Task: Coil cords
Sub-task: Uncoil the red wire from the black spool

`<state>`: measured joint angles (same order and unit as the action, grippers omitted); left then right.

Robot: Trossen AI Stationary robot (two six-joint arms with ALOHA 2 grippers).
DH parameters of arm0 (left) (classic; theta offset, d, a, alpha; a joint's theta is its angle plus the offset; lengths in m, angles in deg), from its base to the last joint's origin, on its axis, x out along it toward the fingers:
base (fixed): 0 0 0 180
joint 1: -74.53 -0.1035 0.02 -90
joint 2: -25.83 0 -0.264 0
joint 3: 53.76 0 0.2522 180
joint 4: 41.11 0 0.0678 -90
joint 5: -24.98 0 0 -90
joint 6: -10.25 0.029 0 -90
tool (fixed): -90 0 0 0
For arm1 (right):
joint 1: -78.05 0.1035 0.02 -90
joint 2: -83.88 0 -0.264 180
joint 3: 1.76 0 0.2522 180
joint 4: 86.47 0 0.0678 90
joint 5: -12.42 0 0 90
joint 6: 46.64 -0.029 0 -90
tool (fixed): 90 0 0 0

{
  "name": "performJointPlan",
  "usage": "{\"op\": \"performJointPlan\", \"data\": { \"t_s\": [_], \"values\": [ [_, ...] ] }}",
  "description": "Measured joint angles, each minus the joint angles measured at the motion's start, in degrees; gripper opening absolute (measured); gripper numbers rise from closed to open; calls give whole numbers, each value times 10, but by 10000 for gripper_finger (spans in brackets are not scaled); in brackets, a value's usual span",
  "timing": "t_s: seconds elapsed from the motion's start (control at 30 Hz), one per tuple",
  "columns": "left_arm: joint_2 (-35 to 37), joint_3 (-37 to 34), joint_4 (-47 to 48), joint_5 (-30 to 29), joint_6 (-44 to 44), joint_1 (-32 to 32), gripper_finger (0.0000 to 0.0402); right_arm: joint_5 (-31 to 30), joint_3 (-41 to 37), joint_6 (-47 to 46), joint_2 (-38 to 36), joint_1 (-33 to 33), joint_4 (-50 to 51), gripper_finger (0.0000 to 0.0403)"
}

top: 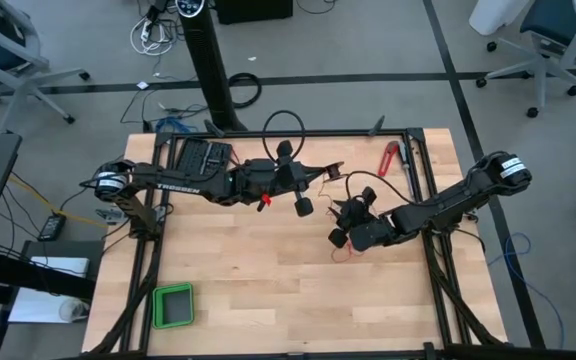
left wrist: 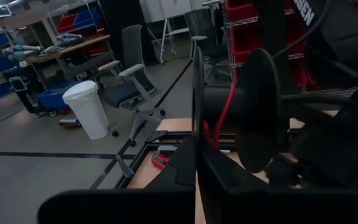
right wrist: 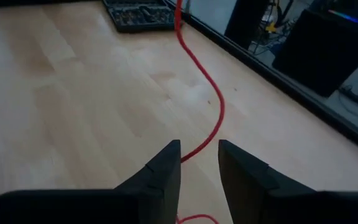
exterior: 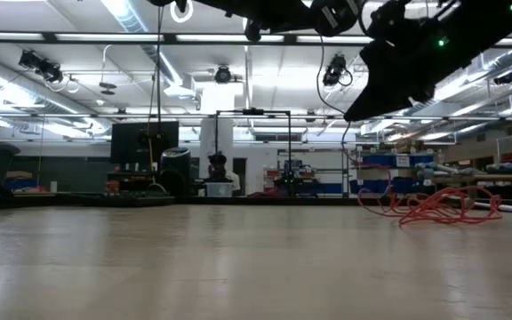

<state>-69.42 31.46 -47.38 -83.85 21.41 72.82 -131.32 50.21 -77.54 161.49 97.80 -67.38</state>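
My worry is the red cord (right wrist: 213, 99) slipping free: in my right wrist view it runs across the bare desk (right wrist: 73, 93) and passes into the gap between my right pincer (right wrist: 199, 163)'s 2 fingers, which stand parted and are not clamped on it, so if I lift or pull without closing first the strand will slide out, and if I close off-centre the thin wire could be pushed aside rather than caught. A 2nd risk is tangling: in the low view a loose heap of red cord (exterior: 434, 206) lies at the right of the frame, and dragging 1 strand could tighten that heap into a knot instead of a coil. In the high view my right pincer (top: 348, 222) sits right of the frame's centre, its arm reaching in from the right edge, well above the desk with the fingers pointing toward the frame's centre. My left pincer (top: 290, 180) is at upper centre, its arm stretched in from the left, holding what looks like a dark spool (left wrist: 257, 109) with red cord wound at its core; its fingers are shut.
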Motion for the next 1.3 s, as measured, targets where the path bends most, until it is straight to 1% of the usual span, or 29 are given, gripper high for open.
{"op": "performJointPlan", "data": {
  "t_s": [0.23,0.3,0.4,0.53,0.63,0.7,0.9,1.03,1.17,1.3],
  "values": [
    [0,0,0,0,0,6,6,9,-64,10,0,-15,-141,102],
    [0,0,-3,0,0,6,6,10,-79,17,0,-20,-176,95],
    [0,0,-9,0,-3,7,6,21,-95,31,0,-31,-212,75],
    [0,0,-19,0,-9,7,6,53,-103,59,0,-48,-254,45],
    [0,0,-20,0,-9,7,6,68,-105,89,0,-53,-285,12],
    [0,0,-16,0,-9,7,6,71,-105,108,0,-53,-297,6],
    [0,0,-10,-3,2,7,6,76,-105,118,0,-38,-300,2],
    [0,0,11,-50,12,-3,6,117,-103,121,-6,-24,-300,1],
    [0,0,70,-78,35,-18,6,142,-84,161,-21,-14,-300,1],
    [0,0,168,-97,38,-33,6,144,-57,229,-52,-1,-291,0]
  ]
}}
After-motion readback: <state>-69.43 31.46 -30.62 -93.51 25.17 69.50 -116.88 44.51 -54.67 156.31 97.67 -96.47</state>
